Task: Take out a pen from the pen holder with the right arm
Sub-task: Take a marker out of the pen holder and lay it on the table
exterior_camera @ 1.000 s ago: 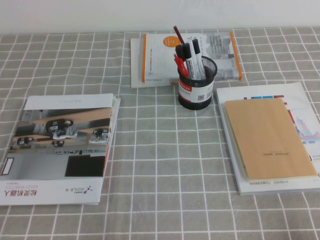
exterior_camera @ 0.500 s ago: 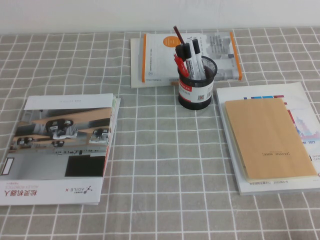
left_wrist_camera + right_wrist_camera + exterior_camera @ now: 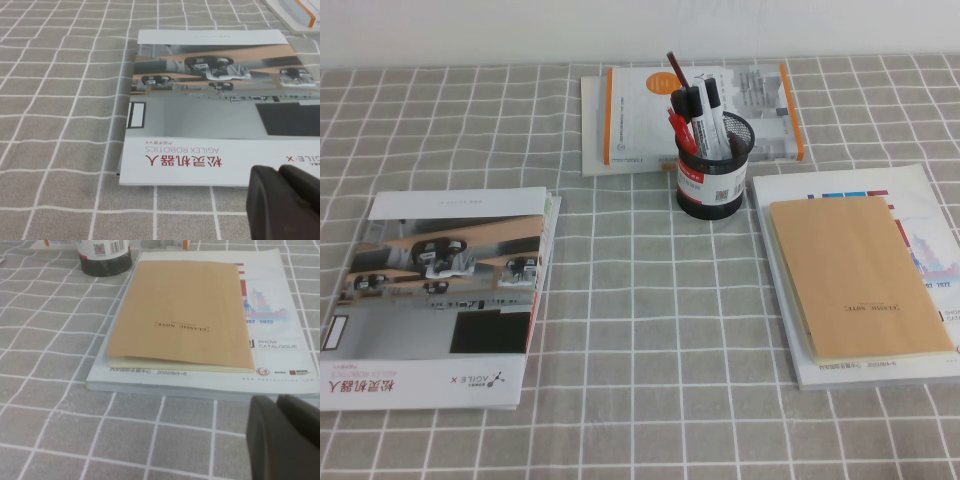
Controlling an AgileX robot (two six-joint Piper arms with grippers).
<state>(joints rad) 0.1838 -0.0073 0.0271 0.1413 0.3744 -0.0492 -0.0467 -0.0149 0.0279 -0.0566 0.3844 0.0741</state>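
Note:
A black mesh pen holder (image 3: 714, 168) stands upright at the back middle of the table, with several markers and pens (image 3: 692, 115) sticking out of it. In the right wrist view only the lower part of the pen holder (image 3: 104, 255) shows, far beyond a tan notebook (image 3: 184, 315). My right gripper (image 3: 280, 407) is shut and empty, low over the cloth near the front edge of the catalogue under that notebook. My left gripper (image 3: 279, 174) is shut and empty too, by the front edge of the AgileX brochure (image 3: 215, 105). Neither arm appears in the high view.
A tan notebook (image 3: 855, 275) lies on a white catalogue (image 3: 920, 210) at the right. The AgileX brochure (image 3: 445, 295) lies at the left. Behind the holder sits a stack of booklets (image 3: 640, 115). A grey checked cloth (image 3: 650, 330) covers the table.

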